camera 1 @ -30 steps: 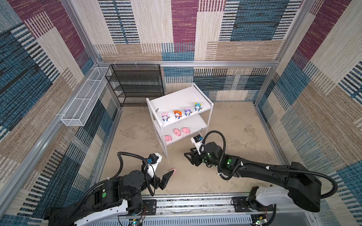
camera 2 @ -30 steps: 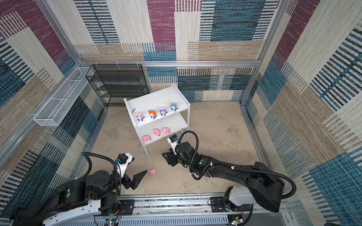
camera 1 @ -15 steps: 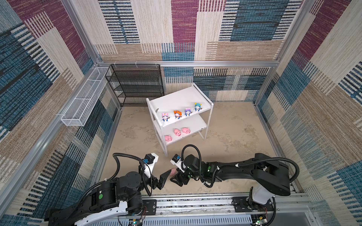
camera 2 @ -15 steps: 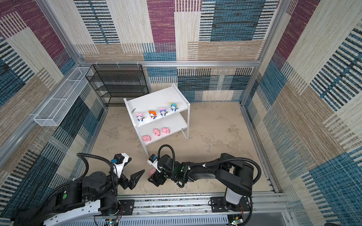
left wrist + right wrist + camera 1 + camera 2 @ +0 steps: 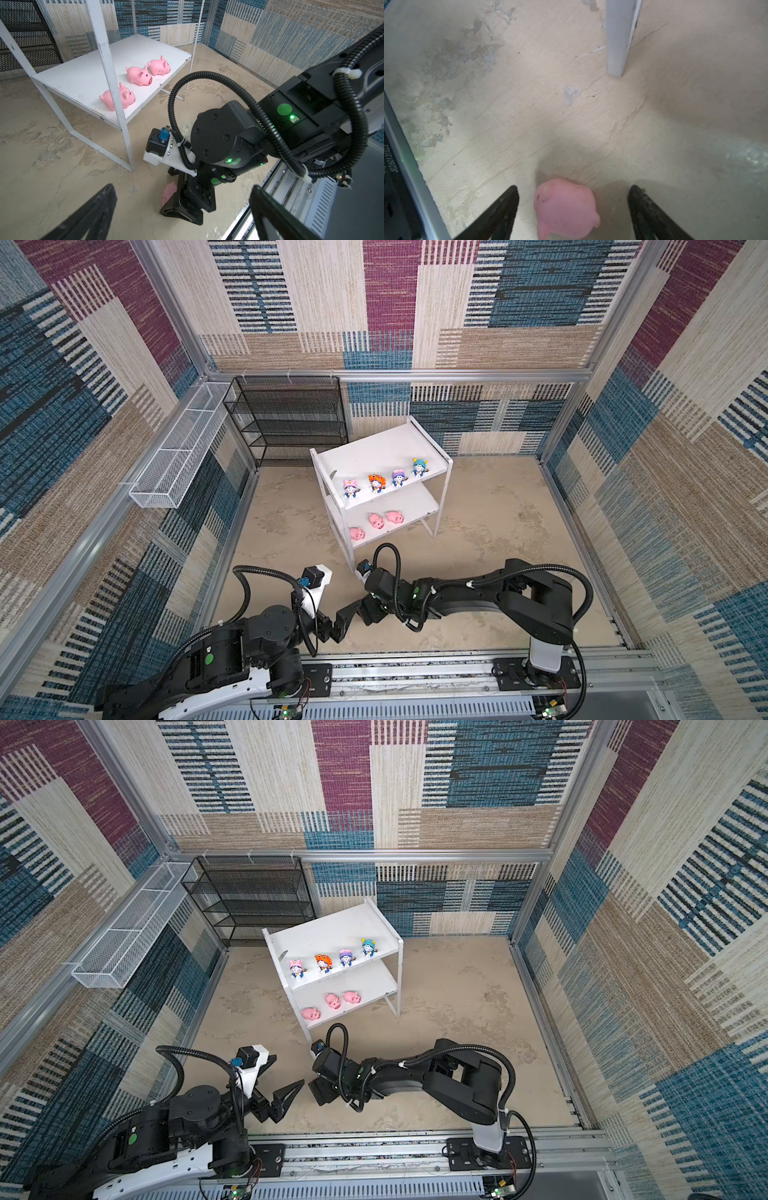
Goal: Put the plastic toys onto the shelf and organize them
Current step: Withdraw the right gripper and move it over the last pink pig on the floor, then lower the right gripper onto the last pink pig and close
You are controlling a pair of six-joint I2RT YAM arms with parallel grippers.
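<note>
The white shelf (image 5: 376, 450) (image 5: 332, 928) holds the four hooded figurines (image 5: 376, 483) on its top board and three pink pigs (image 5: 376, 521) (image 5: 138, 75) on its lower board. A fourth pink pig (image 5: 564, 207) (image 5: 170, 192) lies on the floor in front of the shelf and is hidden under the arm in both top views. My right gripper (image 5: 573, 187) (image 5: 371, 611) points down over this pig, open, with a finger on each side and gaps to both. My left gripper (image 5: 286, 1074) (image 5: 182, 187) stands open just left of it, holding nothing.
The shelf's front leg (image 5: 618, 41) stands on the floor just beyond the pig. A black wire rack (image 5: 291, 418) and a long white wire basket (image 5: 178, 456) sit at the back left. The metal rail (image 5: 415, 672) runs along the front edge.
My right arm has swung from beside the shelf to the front floor and come down over the loose pig, its jaws widening. The left arm has hardly moved.
</note>
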